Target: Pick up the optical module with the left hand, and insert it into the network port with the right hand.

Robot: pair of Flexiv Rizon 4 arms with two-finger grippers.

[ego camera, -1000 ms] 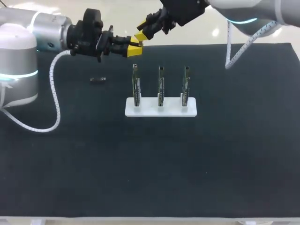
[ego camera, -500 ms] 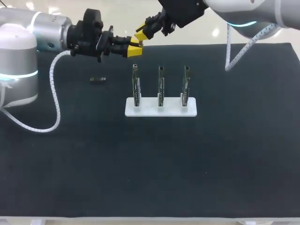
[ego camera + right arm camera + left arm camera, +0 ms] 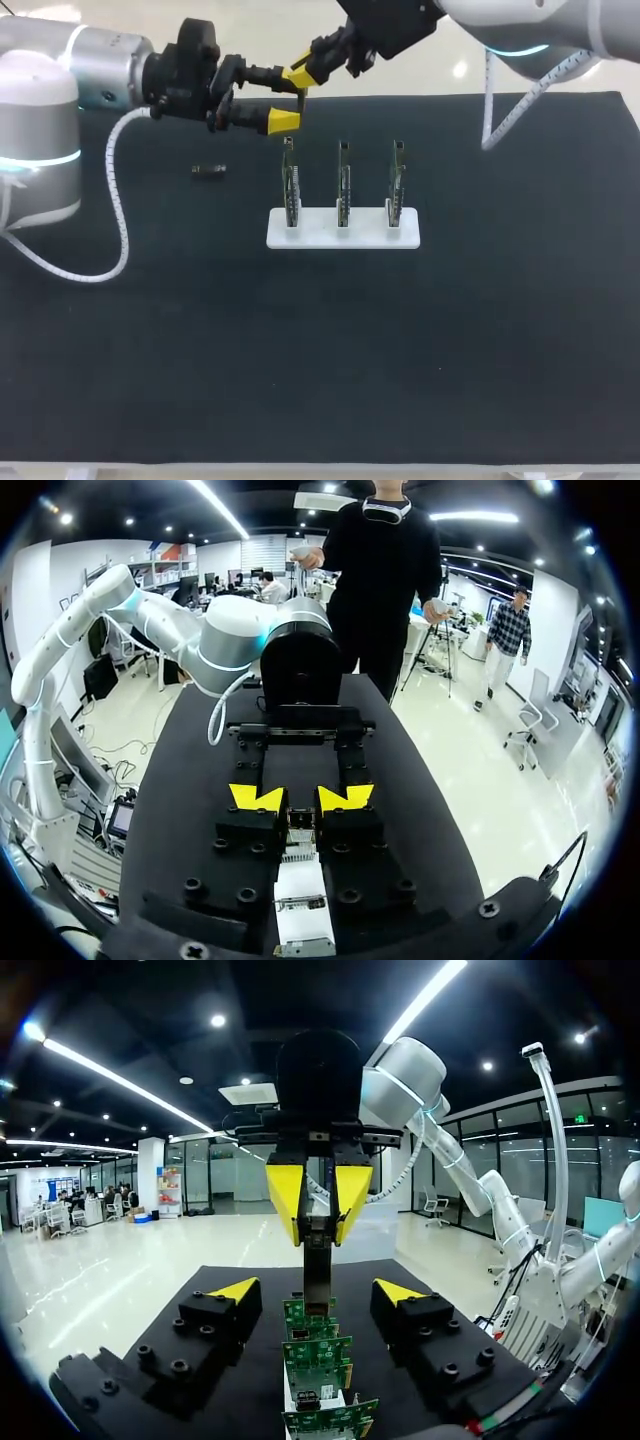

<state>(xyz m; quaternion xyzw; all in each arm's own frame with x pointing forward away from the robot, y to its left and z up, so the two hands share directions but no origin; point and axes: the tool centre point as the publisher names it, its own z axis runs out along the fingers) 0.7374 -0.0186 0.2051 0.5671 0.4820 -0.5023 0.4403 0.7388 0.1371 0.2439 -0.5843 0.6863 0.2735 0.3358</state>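
Fingers of the left gripper (image 3: 318,1292) stood wide apart, holding nothing. The right gripper (image 3: 301,798) had its yellow tips closed on the module (image 3: 316,1275), a thin dark bar sticking out past them.

Head view, near to far:
- Table (image 3: 300,380): dark mat.
- Base (image 3: 410,238): white, at frame centre, with three boards (image 3: 343,185) standing upright in a row.
- Small dark piece (image 3: 209,171): lay on the mat left of centre, well apart from the base. What it was could not be told.
- Both grippers met at upper centre, just above and behind the leftmost board.

In the left wrist view the module hung between the open left fingers without touching them, above the row of boards. The ports were too small to make out.

Progress, judged: pickup and handover looked done, since only the right gripper held the module. Left to do: back the left arm off, line the module up with a port, and push it in. No insertion yet.
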